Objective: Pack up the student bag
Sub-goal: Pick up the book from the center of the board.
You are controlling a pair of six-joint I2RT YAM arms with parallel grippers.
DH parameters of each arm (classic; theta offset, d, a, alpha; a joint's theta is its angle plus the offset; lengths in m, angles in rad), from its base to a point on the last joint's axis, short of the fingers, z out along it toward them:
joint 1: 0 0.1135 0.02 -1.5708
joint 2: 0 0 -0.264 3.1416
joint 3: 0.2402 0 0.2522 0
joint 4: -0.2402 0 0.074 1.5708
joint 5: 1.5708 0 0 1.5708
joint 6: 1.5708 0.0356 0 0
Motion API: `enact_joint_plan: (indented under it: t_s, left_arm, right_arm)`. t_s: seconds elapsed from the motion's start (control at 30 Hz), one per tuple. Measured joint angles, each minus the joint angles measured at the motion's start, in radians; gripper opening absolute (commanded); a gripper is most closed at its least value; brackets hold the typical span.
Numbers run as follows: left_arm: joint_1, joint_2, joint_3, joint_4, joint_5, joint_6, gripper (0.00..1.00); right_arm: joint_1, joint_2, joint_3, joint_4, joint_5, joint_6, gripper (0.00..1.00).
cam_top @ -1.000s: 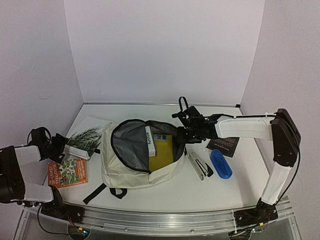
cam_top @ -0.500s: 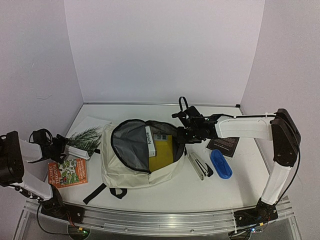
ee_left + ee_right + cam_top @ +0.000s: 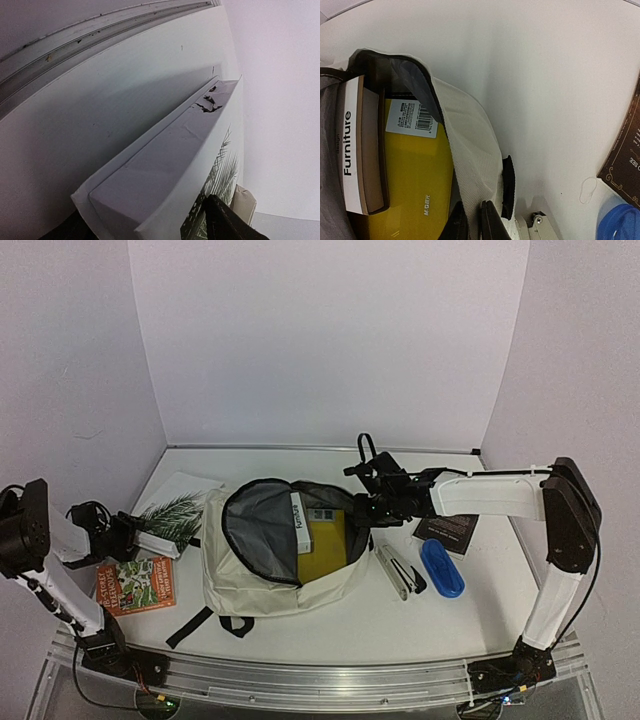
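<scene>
The student bag [image 3: 250, 585] lies open in the middle of the table, cream with grey lining. Inside it are a yellow folder [image 3: 322, 550] and a white "Furniture" book [image 3: 298, 522]. My right gripper [image 3: 368, 506] is shut on the bag's cream rim [image 3: 470, 145] at its right side, holding the mouth open; the folder [image 3: 415, 175] and the book [image 3: 350, 150] show below it. My left gripper [image 3: 135, 532] is at the near corner of a white palm-leaf book [image 3: 175, 512], left of the bag. Its jaws are closed over that book's corner [image 3: 165, 165], one black finger [image 3: 222, 220] on the cover.
A colourful book [image 3: 135, 582] lies at the front left. A white stapler, a blue case [image 3: 441, 567] and a dark card [image 3: 447, 532] lie right of the bag. The bag's black strap [image 3: 195, 625] trails toward the front edge. Walls close the back and sides.
My left arm's elbow has swung up and out to the left while its gripper stays at the palm-leaf book. The right arm and the bag have not moved.
</scene>
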Motion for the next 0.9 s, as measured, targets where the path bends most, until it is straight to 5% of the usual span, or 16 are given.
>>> enact_joint_plan:
  t_s: [0.37,0.73,0.83,0.9]
  left_arm:
    - [0.005,0.062,-0.035,0.222,0.088,-0.025,0.43]
    - [0.004,-0.286,-0.058,0.079,0.090,0.016,0.36]
    - [0.005,-0.417,-0.051,-0.031,0.084,0.045,0.33]
    - [0.005,-0.501,-0.040,-0.111,0.083,0.064,0.32]
  right_arm:
    - [0.000,0.000,0.002,0.000,0.000,0.000,0.11]
    - [0.000,0.000,0.006,-0.001,0.000,0.000,0.12]
    - [0.000,0.000,0.009,-0.001,0.000,-0.002,0.23]
    - [0.000,0.000,0.011,-0.002,0.000,-0.006,0.40]
